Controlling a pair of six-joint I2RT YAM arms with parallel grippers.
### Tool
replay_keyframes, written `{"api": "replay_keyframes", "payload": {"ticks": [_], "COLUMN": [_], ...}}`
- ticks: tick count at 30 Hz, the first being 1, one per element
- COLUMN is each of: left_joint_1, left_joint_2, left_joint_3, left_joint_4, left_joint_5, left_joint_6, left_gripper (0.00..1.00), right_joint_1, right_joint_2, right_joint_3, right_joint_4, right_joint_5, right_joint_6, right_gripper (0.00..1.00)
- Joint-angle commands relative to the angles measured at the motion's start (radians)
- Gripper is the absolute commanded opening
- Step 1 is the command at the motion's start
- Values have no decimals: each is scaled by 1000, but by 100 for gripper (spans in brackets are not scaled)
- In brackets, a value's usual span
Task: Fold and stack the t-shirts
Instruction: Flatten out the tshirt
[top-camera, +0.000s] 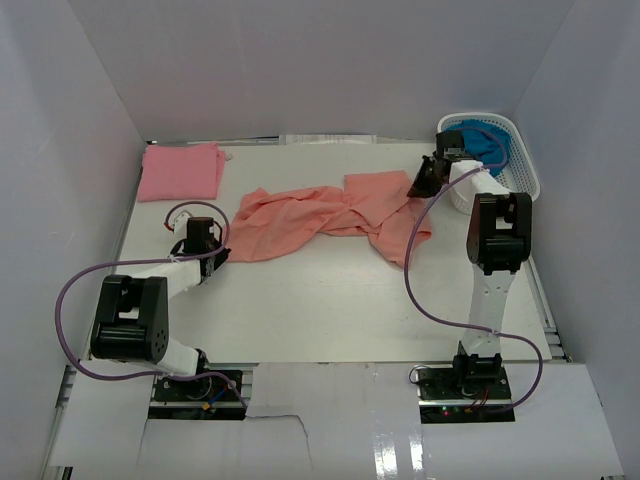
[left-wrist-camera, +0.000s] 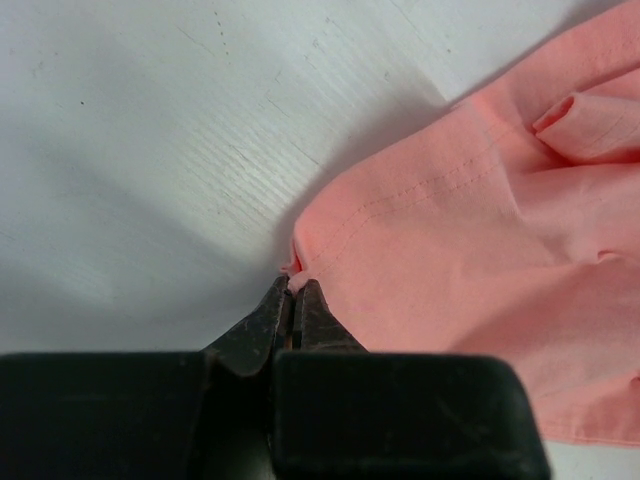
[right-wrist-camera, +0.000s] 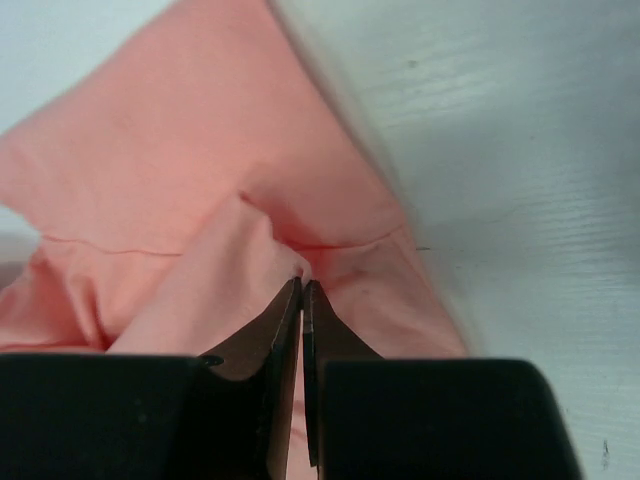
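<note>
The large salmon-orange t-shirt (top-camera: 320, 220) lies crumpled and stretched across the middle of the table. My left gripper (top-camera: 215, 255) is shut on its left corner; in the left wrist view the gripper (left-wrist-camera: 293, 290) pinches the hem of the shirt (left-wrist-camera: 470, 270). My right gripper (top-camera: 420, 185) is shut on the shirt's right edge; in the right wrist view it (right-wrist-camera: 302, 287) pinches a fold of the cloth (right-wrist-camera: 180, 170). A lighter pink t-shirt (top-camera: 182, 170) lies folded at the back left. A teal-blue t-shirt (top-camera: 485, 145) sits in the basket.
A white lattice basket (top-camera: 525, 170) stands at the back right corner, just beyond the right gripper. White walls enclose the table (top-camera: 330, 310) on the left, back and right. Purple cables loop from both arms.
</note>
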Motion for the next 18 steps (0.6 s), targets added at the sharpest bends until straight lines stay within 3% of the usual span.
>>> {"api": "replay_keyframes", "payload": {"ticks": [1,5,12,18], "left_joint_1": [-52,-101,-179,-184], "left_joint_2": [-47,-84,-166,-269], "left_joint_3": [-2,52,174,242], "left_joint_4": [-59,-111,-243,-329], "left_joint_5": [-14,-51,-86,-128], "left_joint_6": [30,26,38,65], "left_gripper": [0,0,0,0], "right_joint_1": [2,17,40,42], "right_joint_2": [-84,-163,-468,-617], "right_joint_3": [155,265,-32,-113], "right_joint_4": [-16,-110,-34,-99], "right_joint_5": [-83,-142,-231,-263], "right_joint_6": [-24,-85,-133,-164], "right_gripper": [8,8,8,8]}}
